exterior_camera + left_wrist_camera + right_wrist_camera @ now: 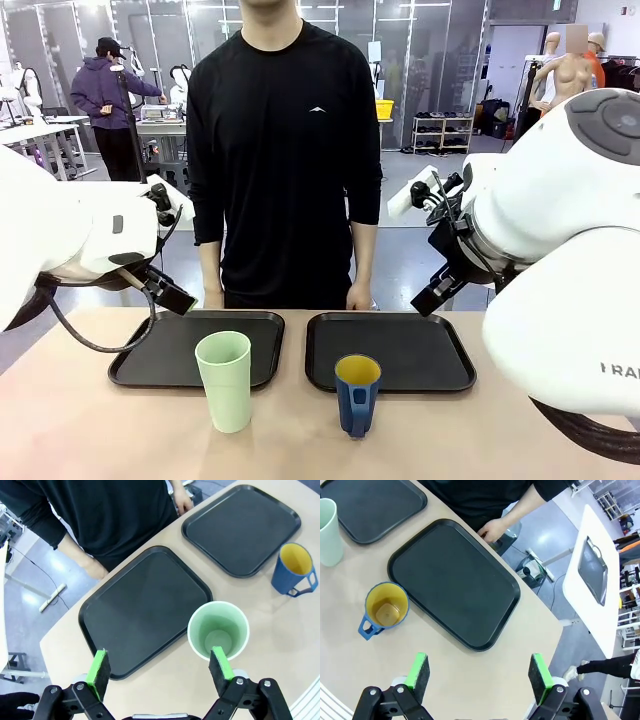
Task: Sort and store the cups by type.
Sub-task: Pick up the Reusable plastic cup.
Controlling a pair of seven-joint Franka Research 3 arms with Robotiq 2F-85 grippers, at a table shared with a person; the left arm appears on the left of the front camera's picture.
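Note:
A tall pale green tumbler stands upright on the table in front of the left black tray. To its right a dark blue mug with a yellow inside stands before the right black tray, handle toward me. In the left wrist view, my left gripper hangs open above the table, with the tumbler just off its right finger and the mug farther right. My right gripper is open too, high over bare table beside the right tray; the mug sits to its left.
A person in a black top stands at the far table edge, hands resting by the trays. Both trays hold nothing. Both white arms are raised at the table's sides. A white side table stands beyond the table edge.

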